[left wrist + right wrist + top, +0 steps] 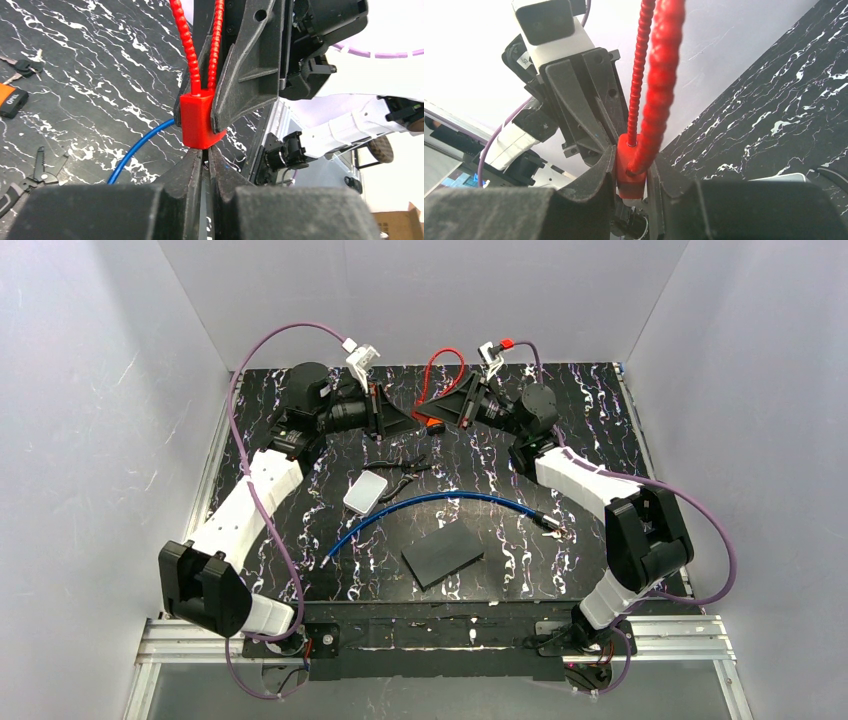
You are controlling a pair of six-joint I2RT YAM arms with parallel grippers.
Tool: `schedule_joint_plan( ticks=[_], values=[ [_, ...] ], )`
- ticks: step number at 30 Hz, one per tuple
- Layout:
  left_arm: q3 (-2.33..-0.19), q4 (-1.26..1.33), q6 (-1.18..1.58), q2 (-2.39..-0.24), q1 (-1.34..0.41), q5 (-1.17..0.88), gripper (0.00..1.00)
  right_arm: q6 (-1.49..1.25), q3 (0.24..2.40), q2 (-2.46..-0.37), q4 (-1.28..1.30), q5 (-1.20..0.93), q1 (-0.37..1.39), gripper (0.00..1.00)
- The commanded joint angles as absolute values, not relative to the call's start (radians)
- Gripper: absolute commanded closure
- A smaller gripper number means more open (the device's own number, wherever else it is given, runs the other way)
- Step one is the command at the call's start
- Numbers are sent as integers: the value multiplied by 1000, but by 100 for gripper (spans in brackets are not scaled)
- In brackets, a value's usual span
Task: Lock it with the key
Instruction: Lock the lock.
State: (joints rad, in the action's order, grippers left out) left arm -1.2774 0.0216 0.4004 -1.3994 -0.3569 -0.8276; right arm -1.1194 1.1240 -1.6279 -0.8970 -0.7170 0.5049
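A long blue cable with dark metal ends lies curved across the middle of the mat, and part of it (135,150) shows in the left wrist view. A bunch of black-headed keys (26,65) lies on the mat. Both grippers meet at the back, above the mat, around the lock, a small red ribbed loop (440,372) that ends in a red block (197,120). My right gripper (631,175) is shut on that block (629,167). My left gripper (205,150) is shut, its tips right against the block's underside. Whether anything sits between them is hidden.
An orange-and-black item (11,100) lies beside the keys. Small black-handled pliers (405,472), a white case (366,491) and a dark flat slab (443,554) lie near the blue cable. White walls enclose the mat on three sides.
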Motion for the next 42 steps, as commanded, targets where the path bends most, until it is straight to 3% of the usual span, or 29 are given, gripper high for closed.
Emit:
schedule_joint_plan(
  ticks=[1,21,42],
  values=[
    [-1283,88,464,-1399,-343,-883,100,-1169,1111,-1597,-1094,-761,511,99],
    [-1131,521,852,-1404,-336,-1073,100,-1321,1074,-1599,-1413,-772,511,99],
    [-1023,512,791,-1368,-364,-1035,100,-1285,1141,-1612,-1191,-675,459,99]
  ],
)
